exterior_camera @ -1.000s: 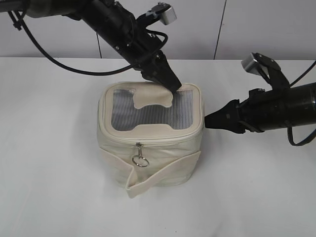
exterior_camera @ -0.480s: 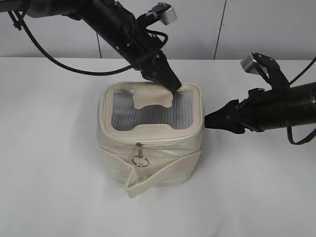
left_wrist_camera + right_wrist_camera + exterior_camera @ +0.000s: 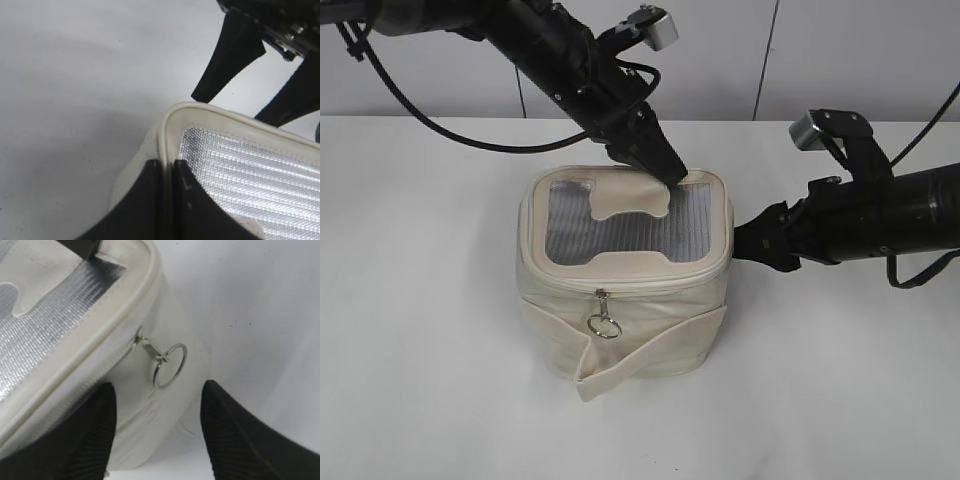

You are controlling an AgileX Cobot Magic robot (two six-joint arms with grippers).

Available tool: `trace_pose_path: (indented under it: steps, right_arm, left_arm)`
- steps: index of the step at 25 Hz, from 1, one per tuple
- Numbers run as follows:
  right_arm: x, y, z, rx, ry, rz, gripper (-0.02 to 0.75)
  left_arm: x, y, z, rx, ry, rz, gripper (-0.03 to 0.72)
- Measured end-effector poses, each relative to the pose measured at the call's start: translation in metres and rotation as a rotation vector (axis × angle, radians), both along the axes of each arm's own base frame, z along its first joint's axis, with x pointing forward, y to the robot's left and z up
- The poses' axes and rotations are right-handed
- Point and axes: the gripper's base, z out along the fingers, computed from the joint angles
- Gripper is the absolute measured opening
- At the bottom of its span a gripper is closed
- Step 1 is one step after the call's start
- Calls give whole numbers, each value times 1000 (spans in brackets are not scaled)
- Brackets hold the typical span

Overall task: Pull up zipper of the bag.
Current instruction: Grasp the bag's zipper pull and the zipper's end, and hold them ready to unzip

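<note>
We log the bag (image 3: 625, 275) mid-counter: left gripper (image 3: 167, 200) pinches its far rim closed, right gripper (image 3: 157, 435), fingers spread, has edged closer around the side zipper (image 3: 167, 360) ring, grasp pending.

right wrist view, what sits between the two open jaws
In the right wrist view a silver ring pull of the zipper hangs against the bag side, between the right gripper jaws, untouched.

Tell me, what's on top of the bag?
On the bag's top lies grey mesh with a cream patch. The left end effector presses its shut tips on the back rim. What is inside the bag cannot be made out through the mesh.
</note>
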Motion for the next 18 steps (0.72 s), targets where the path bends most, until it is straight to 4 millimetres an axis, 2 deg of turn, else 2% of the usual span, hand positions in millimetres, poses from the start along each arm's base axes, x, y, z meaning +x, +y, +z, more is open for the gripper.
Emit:
trace_pose_path:
  steps: [6,12,14,17,18]
  right_arm:
    - [4,1,-9,-6,23,-6,433]
    - [20,5,-13,4,19,-1,427]
    - [26,7,-13,16,21,-9,361]
    - [30,10,-16,27,46,6,107]
    - [30,10,-18,27,59,10,60]
  left_arm:
    - [0,0,0,1,0,0,33]
    - [0,0,0,2,-2,-1,33]
    - [0,0,0,2,-2,-1,33]
    - [0,0,0,2,-3,0,33]
    - [0,0,0,2,-3,0,33]
